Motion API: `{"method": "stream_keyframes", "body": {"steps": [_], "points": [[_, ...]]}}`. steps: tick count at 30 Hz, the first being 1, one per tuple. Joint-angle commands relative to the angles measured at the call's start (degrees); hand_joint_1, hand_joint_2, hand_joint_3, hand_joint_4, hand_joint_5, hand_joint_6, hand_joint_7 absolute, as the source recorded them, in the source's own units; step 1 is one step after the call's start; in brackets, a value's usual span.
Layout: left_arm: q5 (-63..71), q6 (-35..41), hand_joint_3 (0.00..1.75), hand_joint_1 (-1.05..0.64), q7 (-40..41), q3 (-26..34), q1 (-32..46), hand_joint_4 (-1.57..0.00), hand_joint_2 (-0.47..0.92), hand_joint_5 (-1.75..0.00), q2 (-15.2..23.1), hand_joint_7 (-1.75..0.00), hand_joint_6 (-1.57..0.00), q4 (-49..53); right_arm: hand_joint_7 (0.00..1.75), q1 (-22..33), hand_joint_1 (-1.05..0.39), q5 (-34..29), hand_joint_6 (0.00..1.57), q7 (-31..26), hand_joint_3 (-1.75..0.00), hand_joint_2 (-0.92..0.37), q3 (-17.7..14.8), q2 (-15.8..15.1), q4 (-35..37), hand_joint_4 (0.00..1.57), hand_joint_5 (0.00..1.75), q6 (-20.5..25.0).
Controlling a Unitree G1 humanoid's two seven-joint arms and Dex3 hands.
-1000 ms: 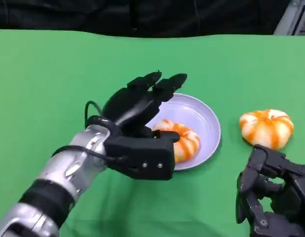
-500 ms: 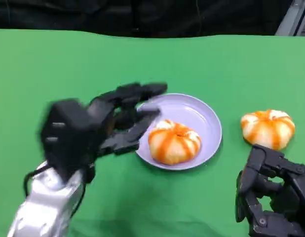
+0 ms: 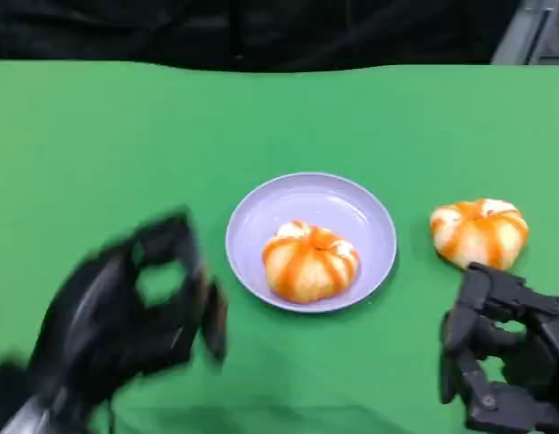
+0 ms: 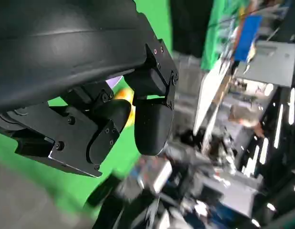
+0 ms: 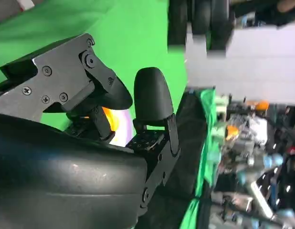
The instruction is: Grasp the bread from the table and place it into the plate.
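Observation:
A round bread with orange stripes (image 3: 310, 261) lies in the lilac plate (image 3: 307, 201) at the table's middle. A second such bread (image 3: 478, 232) sits on the green cloth to the plate's right. My left hand (image 3: 126, 325) is a motion-blurred shape at the lower left, well clear of the plate, fingers closed and holding nothing. In the left wrist view its fingers (image 4: 152, 119) are empty, with a sliver of orange bread (image 4: 126, 98) behind them. My right hand (image 3: 506, 353) rests at the lower right, just below the second bread, loosely bent and empty.
The green table (image 3: 99, 163) stretches wide on all sides of the plate. A dark backdrop (image 3: 261, 27) runs along its far edge. Both wrist views catch blurred room clutter beyond the table.
My left hand has drawn back from the plate toward the lower left, leaving the bread lying in it. The right hand has stayed put. The view shifted slightly.

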Motion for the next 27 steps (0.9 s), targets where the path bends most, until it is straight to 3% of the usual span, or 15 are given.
{"method": "stream_keyframes", "body": {"steps": [1,4,8,27], "points": [[-4.83,-3.29,1.35,-0.10,-5.68,4.50,10.13,-0.95,0.61,-1.75,1.04,-1.75,-0.73,1.60,1.67,-1.74,-0.02,1.87,0.67,1.19,-1.24,-0.58,-2.25,-1.22,2.48,0.85,1.75,-0.21],[-9.46,-2.54,1.27,-0.12,-6.59,7.37,11.01,-0.92,0.62,-1.75,0.88,-1.73,-0.72,5.17,1.67,-2.16,-0.02,2.54,0.67,1.29,-1.24,-0.57,-2.83,-1.14,3.09,0.86,1.75,0.39],[-8.89,-4.14,1.39,-0.11,-6.76,8.05,9.59,-0.93,0.57,-1.75,2.18,-1.75,-0.73,7.19,1.68,-2.43,-0.02,2.82,0.67,1.73,-1.25,-0.57,-3.15,-1.13,4.14,0.87,1.75,-0.75],[-5.90,-6.36,1.52,-0.04,-3.86,5.33,5.60,-1.02,0.59,-1.75,2.88,-1.75,-0.78,8.37,1.72,-3.46,-0.04,2.19,0.67,1.83,-1.29,-0.53,-3.11,-0.76,5.85,0.88,1.75,-2.15]]}}
